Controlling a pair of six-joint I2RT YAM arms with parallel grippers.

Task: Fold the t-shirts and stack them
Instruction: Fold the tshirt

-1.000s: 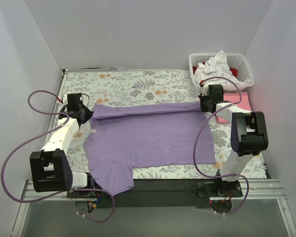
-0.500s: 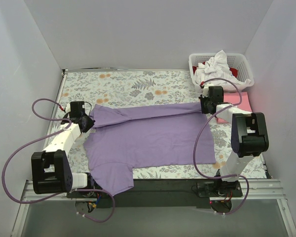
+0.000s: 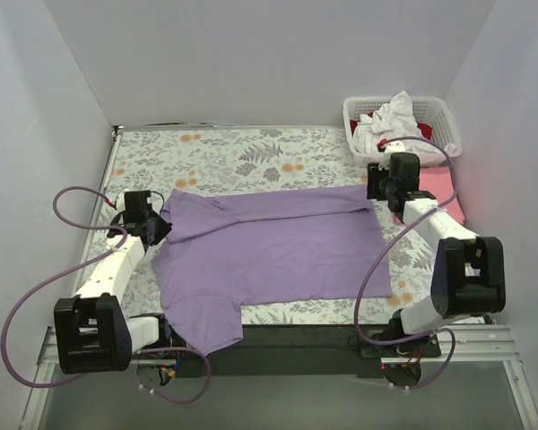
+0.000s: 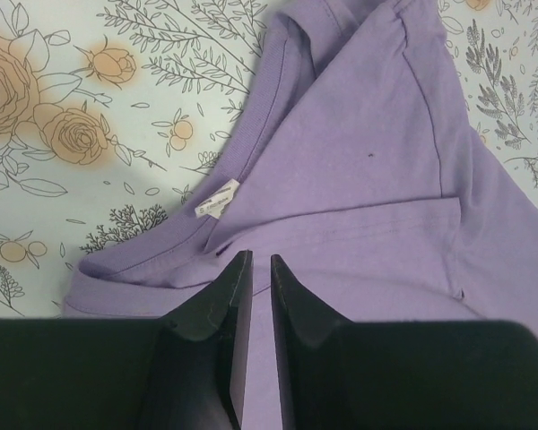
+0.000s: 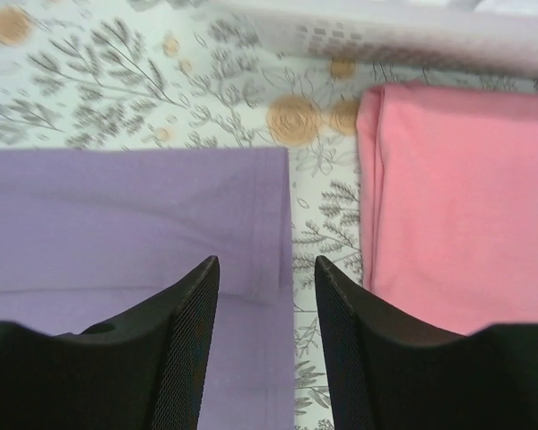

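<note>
Both grippers have let go of the lavender t-shirt (image 3: pixel 278 251) since a second ago. Its far edge, then pulled taut between them, now lies slack, folded toward the near side. Shirt spread flat mid-table on the floral cloth (image 3: pixel 242 152), collar end left, hem end right. One sleeve reaches past the near edge of that cloth.

Left gripper (image 4: pixel 255 267): jaws parted only a slit, tips low over the shirt just near of the collar. Purple fabric shows through the gap. Nothing looks pinched, though the tips hide the exact contact point.

Right gripper (image 5: pixel 264 269): jaws clearly apart, empty, over the shirt's far-right corner. The shirt's right edge runs between the fingers, with floral cloth showing just right of it.

Neck label (image 4: pixel 218 199): small white tag inside the collar, print too fine to read.

Pink t-shirt (image 5: pixel 448 197): folded, just right of the right gripper, apart from the lavender one.

White basket (image 3: pixel 351 121): far-right corner, beyond the pink one. It holds a crumpled white t-shirt (image 3: pixel 390 115) and a glimpse of a red t-shirt (image 3: pixel 425 133).
</note>
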